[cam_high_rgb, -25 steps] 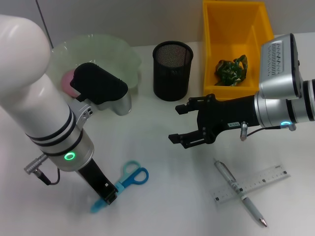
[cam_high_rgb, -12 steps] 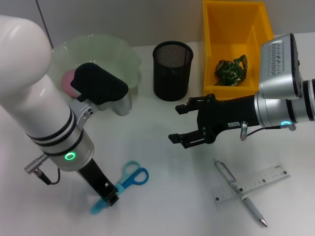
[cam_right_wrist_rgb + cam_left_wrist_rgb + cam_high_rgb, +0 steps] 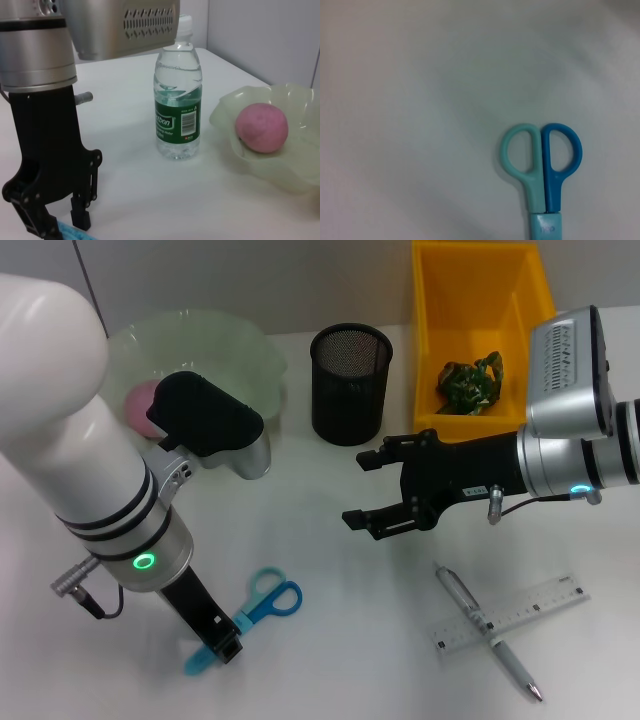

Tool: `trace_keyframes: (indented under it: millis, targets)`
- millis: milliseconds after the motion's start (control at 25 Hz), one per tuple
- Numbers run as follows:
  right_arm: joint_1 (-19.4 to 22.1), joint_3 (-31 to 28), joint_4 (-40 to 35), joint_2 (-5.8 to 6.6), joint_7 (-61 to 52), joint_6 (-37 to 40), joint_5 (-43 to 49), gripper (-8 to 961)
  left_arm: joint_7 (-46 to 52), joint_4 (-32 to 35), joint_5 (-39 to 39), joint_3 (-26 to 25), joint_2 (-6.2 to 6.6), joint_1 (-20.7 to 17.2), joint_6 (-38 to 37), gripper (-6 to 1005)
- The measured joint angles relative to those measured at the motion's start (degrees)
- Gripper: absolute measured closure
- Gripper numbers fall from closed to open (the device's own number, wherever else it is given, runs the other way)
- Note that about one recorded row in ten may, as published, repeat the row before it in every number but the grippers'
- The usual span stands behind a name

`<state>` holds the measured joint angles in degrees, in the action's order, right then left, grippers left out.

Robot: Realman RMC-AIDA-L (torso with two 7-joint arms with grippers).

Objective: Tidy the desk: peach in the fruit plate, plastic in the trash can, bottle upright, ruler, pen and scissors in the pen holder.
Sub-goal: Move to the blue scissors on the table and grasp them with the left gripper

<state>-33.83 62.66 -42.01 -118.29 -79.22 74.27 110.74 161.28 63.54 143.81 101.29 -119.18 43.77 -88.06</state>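
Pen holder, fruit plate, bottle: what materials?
Pen holder: likely black metal mesh, matte; fine grid visible. Fruit plate: pale green translucent plastic or glass, wavy glossy rim. Bottle: clear plastic, glossy, with a printed green label and white cap.

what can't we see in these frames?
- Bottle: the left arm blocks it in the head view; only the right wrist view shows it upright.
- Peach: partly behind the left arm in the head view.
- Scissors: blades cut off by the left wrist picture's edge; the left gripper covers them in the head view.
- Pen holder: its inside is too dark to read.
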Motion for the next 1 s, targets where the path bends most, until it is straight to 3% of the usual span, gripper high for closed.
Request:
trace_keyframes:
  millis: [1000]
  targets:
    - [0.0, 0.0, 0.1, 0.0, -0.1, 0.0, 0.0, 137, 0.0, -0.7, 0.4, 0.8, 0.01, 0.0, 0.4, 651]
